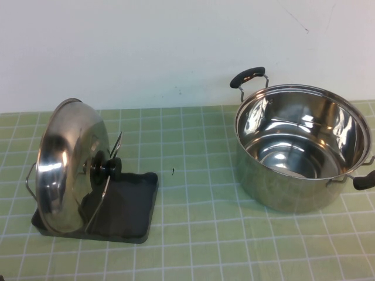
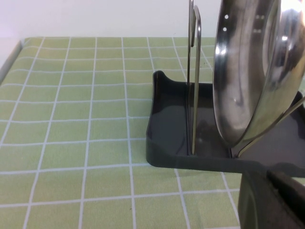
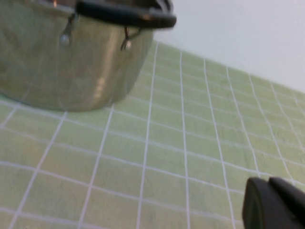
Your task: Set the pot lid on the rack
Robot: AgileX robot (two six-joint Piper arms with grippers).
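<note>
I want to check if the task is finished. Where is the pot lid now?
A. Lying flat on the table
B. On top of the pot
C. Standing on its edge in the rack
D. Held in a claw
C: the pot lid stands on edge in the rack, leaning on its wire loops; the pot is uncovered, and neither claw holds it.

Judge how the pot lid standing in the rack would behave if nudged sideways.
The pot lid stands on edge between the rack's thin wires, so it would probably rock or tip. Its polished steel looks slippery; the black knob seems the surest hold. Neither end effector shows in the high view.
</note>
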